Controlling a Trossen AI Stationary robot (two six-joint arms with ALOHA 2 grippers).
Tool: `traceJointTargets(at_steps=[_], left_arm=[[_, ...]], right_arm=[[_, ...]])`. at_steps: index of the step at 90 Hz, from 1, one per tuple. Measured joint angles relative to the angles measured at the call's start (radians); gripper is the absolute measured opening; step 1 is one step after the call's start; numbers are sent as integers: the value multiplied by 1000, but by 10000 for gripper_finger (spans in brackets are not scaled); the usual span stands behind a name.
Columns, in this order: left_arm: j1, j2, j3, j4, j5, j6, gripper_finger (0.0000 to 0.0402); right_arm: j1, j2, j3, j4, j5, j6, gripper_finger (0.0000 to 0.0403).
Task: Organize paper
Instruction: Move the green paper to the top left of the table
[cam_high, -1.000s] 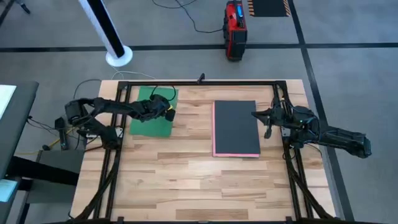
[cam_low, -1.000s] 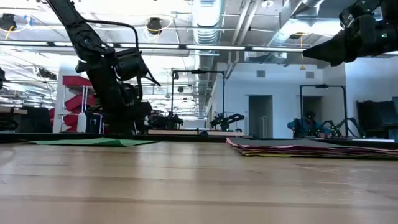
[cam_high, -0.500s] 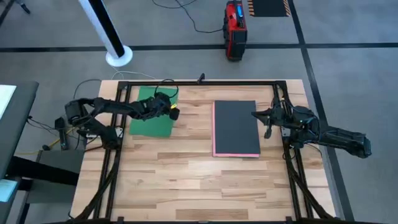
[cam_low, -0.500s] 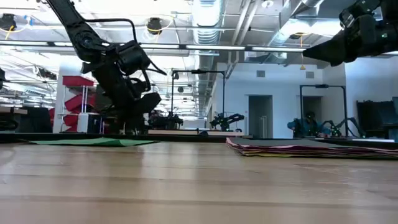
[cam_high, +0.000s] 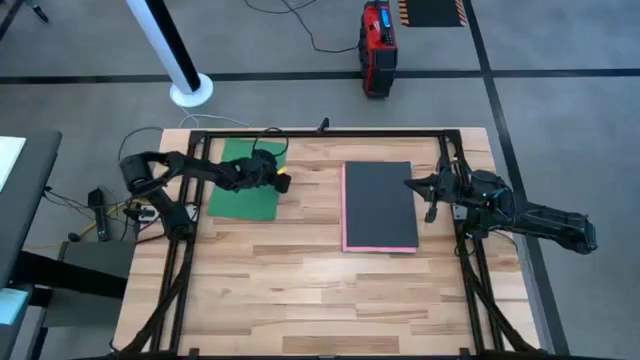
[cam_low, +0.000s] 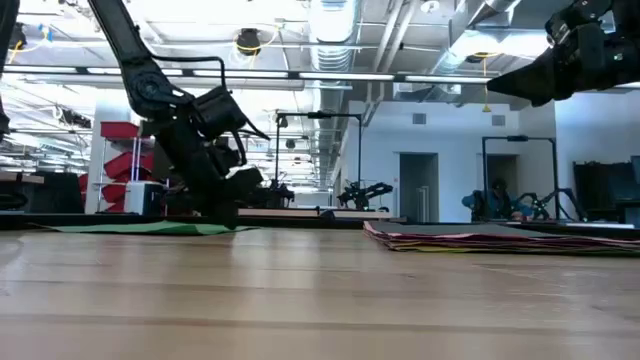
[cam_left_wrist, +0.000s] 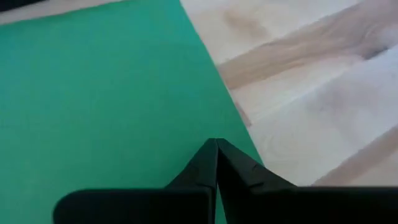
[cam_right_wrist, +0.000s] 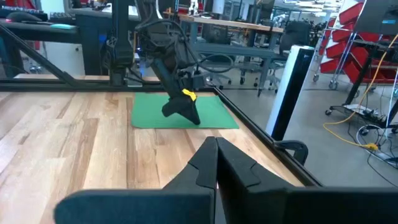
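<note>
**Green sheet lies apart from the stack**

The left gripper (cam_high: 281, 181), fingers pressed together and empty, sits at the edge of the green sheet (cam_high: 243, 180) nearest the stack. The dark grey-topped paper stack (cam_high: 379, 206) lies well apart; just beyond it hovers the right gripper (cam_high: 411, 185), fingers likewise closed, holding nothing.

Both arms are dark, nearly black, built of slim jointed links with bulkier housings at the joints. The left arm (cam_high: 190, 170) carries a loose black cable looping above its wrist, and a small yellow marking sits near the left gripper (cam_high: 283, 181). The right arm (cam_high: 520, 213) has a thick, tapering forearm link and a blocky, knobbly wrist behind the right gripper (cam_high: 410, 185). Each arm's fingers (cam_left_wrist: 233, 177) are matte black, wedge-shaped, tapering to a sharp point, with a flat black crossbar behind them.
</note>
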Motion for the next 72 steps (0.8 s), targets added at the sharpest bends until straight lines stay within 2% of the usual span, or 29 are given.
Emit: traceJointTargets(at_steps=[11, 42, 72], left_arm=[[1, 3, 0, -5, -41, -38, 0], [3, -1, 0, -35, -71, -23, 0], [33, 1, -1, -11, -54, -26, 0]], right_arm=[[0, 0, 0, -1, 0, 0, 0], [0, 0, 0, -3, 0, 0, 0], [0, 0, 0, -3, 0, 0, 0]])
